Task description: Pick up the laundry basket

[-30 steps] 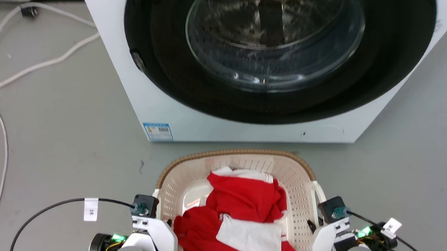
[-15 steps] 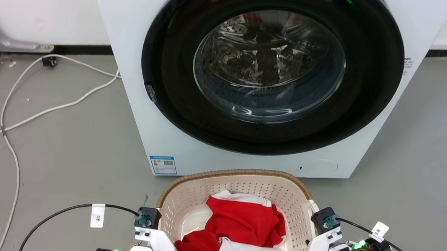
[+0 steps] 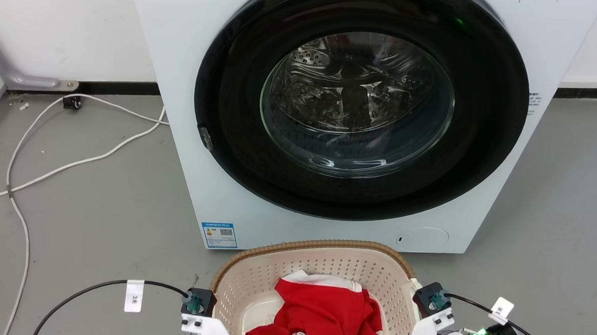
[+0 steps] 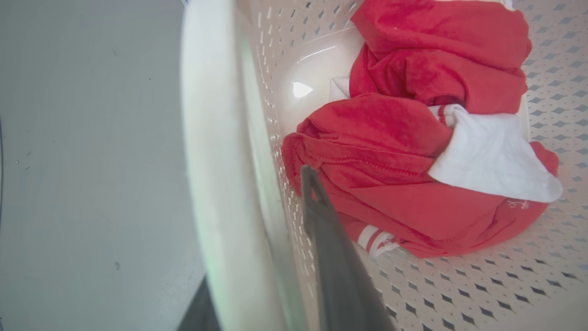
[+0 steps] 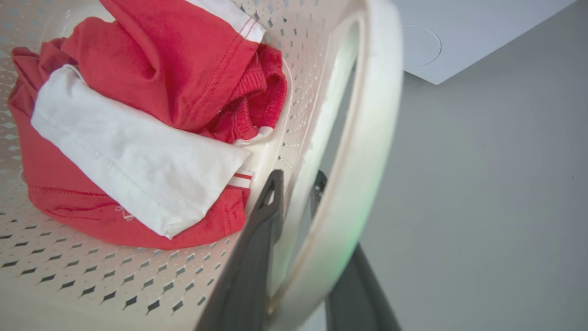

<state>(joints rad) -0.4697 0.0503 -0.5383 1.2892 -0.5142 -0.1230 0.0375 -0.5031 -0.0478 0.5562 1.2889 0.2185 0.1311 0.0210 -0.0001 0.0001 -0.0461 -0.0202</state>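
The laundry basket (image 3: 320,246), cream and perforated with a brown woven rim, sits at the bottom of the head view, just before the washing machine. Red and white clothes (image 3: 324,312) lie in it. In the left wrist view my left gripper (image 4: 257,230) is shut on the basket's white side handle (image 4: 206,138), one dark finger inside the wall and one outside. My right gripper (image 5: 297,177) is shut on the other white handle (image 5: 367,138) in the same way. Both wrists flank the basket, the left wrist (image 3: 197,303) and the right wrist (image 3: 432,299).
A white front-loading washing machine (image 3: 179,105) with its round dark door (image 3: 360,104) shut stands right behind the basket. White cables (image 3: 74,162) trail over the grey floor at the left. A white wall with a dark skirting runs behind.
The head camera has risen and tilted up, showing more machine and wall. The basket stays between my wrists, and its far rim now overlaps the machine's lower front. Both grips are unchanged.
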